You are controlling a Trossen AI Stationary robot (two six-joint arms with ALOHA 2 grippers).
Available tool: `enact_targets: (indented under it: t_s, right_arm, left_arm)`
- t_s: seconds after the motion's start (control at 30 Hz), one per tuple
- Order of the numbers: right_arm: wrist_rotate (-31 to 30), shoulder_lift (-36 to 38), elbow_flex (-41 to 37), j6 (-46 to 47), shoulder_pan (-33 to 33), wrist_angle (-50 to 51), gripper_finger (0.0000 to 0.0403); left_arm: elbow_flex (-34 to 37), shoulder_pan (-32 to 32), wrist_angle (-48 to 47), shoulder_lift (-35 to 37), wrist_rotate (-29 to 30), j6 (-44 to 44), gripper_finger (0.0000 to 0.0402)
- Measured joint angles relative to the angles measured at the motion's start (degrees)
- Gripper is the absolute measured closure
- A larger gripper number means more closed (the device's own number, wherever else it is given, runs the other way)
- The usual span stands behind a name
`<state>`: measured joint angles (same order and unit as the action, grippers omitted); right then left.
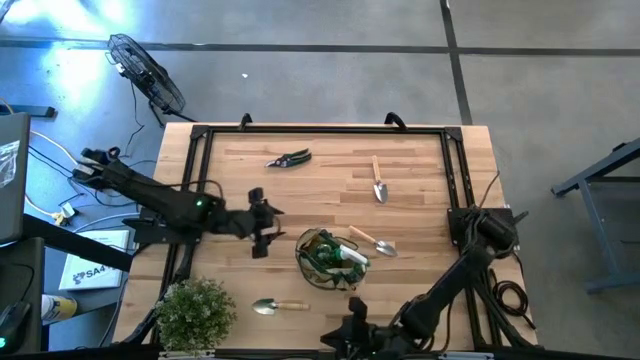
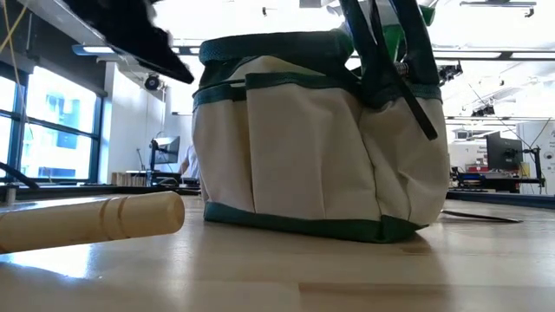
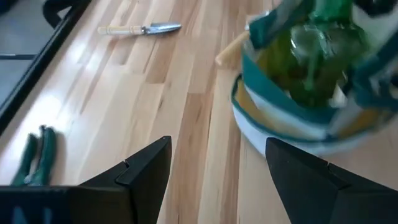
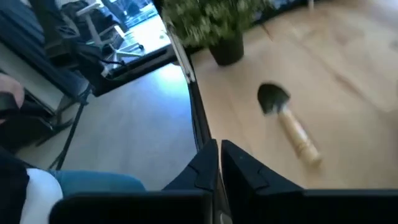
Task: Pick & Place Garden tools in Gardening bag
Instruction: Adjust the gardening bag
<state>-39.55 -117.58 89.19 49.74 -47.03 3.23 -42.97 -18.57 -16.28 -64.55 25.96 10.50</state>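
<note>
Left pincer (image 1: 268, 232) hovering over the middle of the worktop (image 1: 420, 205), fingers spread wide and holding nothing, just beside the gardening bag (image 1: 330, 258) on its left. Right pincer (image 1: 345, 338) moving over the worktop's near edge, below the bag, fingers closed together on nothing.

Only legible writing: "SA4" on a white box (image 1: 92, 272) on the floor left of the worktop — rest unreadable.

Bag standing upright toward the near-centre, cream-sided with dark green trim in the low view (image 2: 316, 139); green-and-white pieces (image 1: 338, 256) filling its open mouth, exact contents hard to tell. One wooden-handled trowel (image 1: 372, 241) lying just off the bag's right side, blade resting on the worktop.

Scattered clear of the bag: pruning shears (image 1: 289, 158) near the far edge, a second trowel (image 1: 379, 181) right of them, a third trowel (image 1: 279, 306) near the front edge, between the bag and the potted plant (image 1: 195, 312) at the near-left corner. Open bare wood across the right side and the far-left area — black frame rails (image 1: 196, 170) bounding the left, far and right edges.
</note>
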Motion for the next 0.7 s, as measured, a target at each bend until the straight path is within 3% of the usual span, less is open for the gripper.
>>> enact_targets:
  t_s: [0.2,0.37,0.53,0.7]
  right_arm:
    - [-1.15,-5.96,0.0,8.96,-0.39,-3.59,0.0399]
    - [-5.83,-9.41,0.0,14.8,-0.5,-2.59,0.0399]
    - [-11.54,-9.49,0.02,23.45,-0.2,11.24,0.0399]
    - [-11.71,-9.45,0.0,35.08,0.67,28.07,0.0399]
  left_arm:
    - [-0.01,6.95,4.25,-7.53,-5.38,-1.22,0.0149]
    - [0.04,9.93,8.83,-15.06,-11.86,-1.17,0.0149]
    - [-0.01,9.44,13.08,-20.41,-18.47,0.72,0.0149]
    - [-0.03,7.45,13.4,-22.23,-22.56,1.88,0.0149]
